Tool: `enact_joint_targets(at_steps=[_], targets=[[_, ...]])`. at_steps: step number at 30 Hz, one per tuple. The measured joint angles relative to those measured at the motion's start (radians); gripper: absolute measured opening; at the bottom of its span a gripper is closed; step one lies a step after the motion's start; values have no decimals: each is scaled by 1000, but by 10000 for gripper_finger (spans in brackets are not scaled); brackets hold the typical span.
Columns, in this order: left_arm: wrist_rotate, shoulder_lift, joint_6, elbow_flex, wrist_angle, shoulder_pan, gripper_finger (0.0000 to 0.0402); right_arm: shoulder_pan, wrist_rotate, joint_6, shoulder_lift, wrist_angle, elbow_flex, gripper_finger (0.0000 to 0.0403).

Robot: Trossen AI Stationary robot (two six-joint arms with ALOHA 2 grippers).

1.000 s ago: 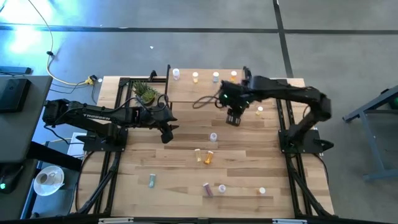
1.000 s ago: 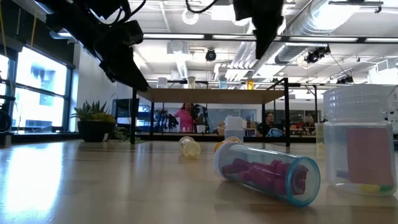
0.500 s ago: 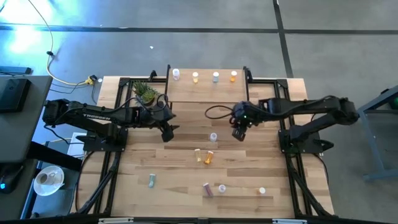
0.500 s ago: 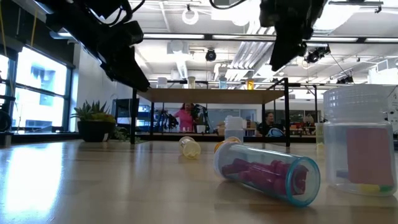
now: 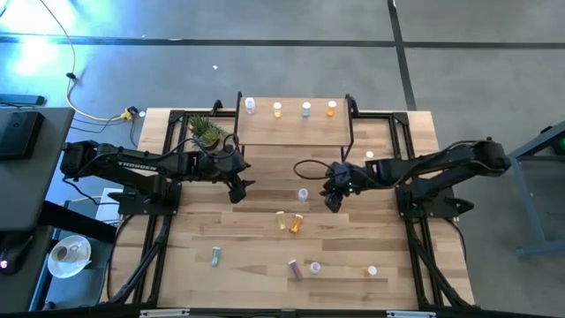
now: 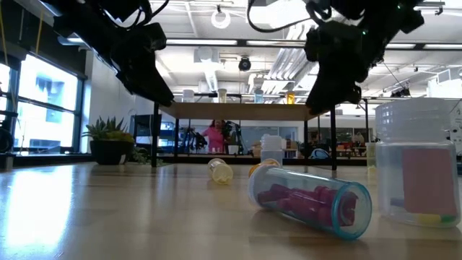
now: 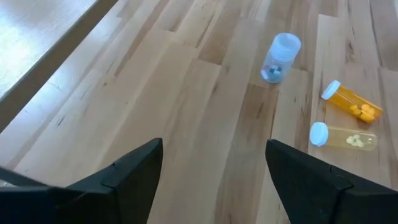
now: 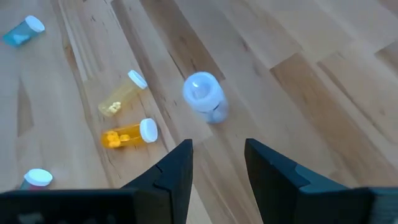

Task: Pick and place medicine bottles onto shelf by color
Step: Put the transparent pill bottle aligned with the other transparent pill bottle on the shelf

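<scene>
Both arms reach low over the counter point(image 5: 265, 256), left gripper point(image 5: 237, 190) and right gripper point(image 5: 333, 202) flanking the upright clear bottle point(image 5: 303, 193), fingers apart, empty.

Clear bottle btwn arms.

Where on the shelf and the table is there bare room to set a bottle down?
The shelf carries four bottles along its far edge; its near half is bare. The table is bare near the potted plant and the left gripper. It is crowded mid-table, where the right gripper hangs beside a clear bottle.
</scene>
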Motion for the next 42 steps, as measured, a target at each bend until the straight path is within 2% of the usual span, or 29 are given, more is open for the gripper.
enact_joint_targets(at_steps=[7,15,19,30,42], targets=[[0,0,1,0,0,0,274,0,0,-21,0,111,-83,155],[-1,0,1,0,0,0,275,0,7,-129,16,292,-162,234],[-1,0,0,0,0,0,275,0,8,-177,64,403,-198,257],[-2,0,0,0,8,0,275,5,13,-263,285,588,-204,261],[-5,0,0,0,15,0,275,63,195,-338,418,786,-204,261]])
